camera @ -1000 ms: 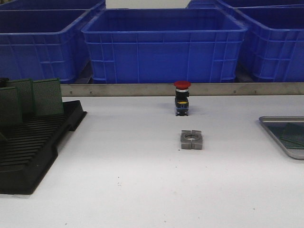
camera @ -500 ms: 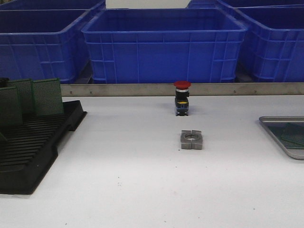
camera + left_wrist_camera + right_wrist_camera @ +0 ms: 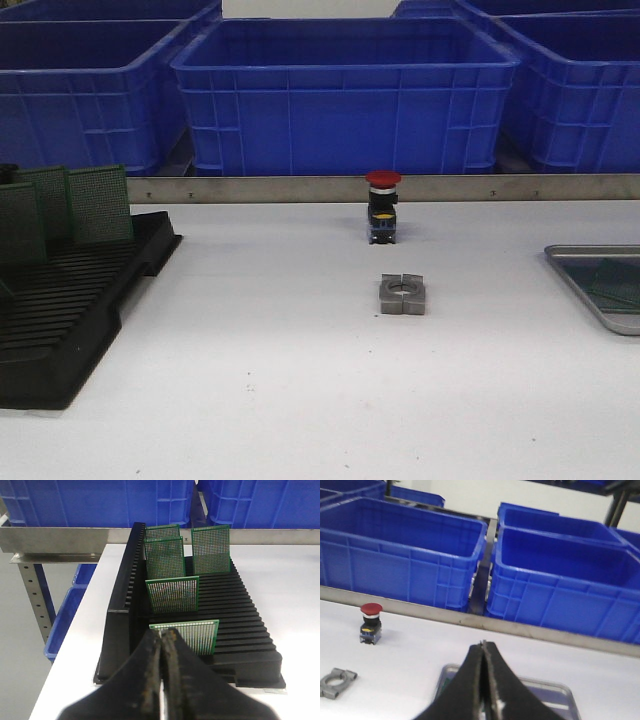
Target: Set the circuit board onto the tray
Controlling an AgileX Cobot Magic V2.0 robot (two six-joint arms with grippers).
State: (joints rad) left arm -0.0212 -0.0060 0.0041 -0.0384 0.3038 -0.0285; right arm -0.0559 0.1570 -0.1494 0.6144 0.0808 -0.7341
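Note:
Several green circuit boards (image 3: 100, 205) stand upright in the black slotted rack (image 3: 60, 310) at the table's left. In the left wrist view my left gripper (image 3: 162, 632) is shut and empty, its tips just in front of the nearest board (image 3: 197, 636) in the rack (image 3: 250, 630). The silver tray (image 3: 590, 250) lies at the right edge with a green board (image 3: 618, 285) flat in it. My right gripper (image 3: 482, 645) is shut and empty above the tray (image 3: 560, 686); a sliver of green board (image 3: 447, 681) shows beside it. Neither gripper shows in the front view.
A red-capped push button (image 3: 383, 207) and a grey metal clamp block (image 3: 403, 294) stand mid-table. Big blue crates (image 3: 345, 95) line the back behind a metal rail (image 3: 300, 188). The table's left edge drops off beside the rack (image 3: 75, 645).

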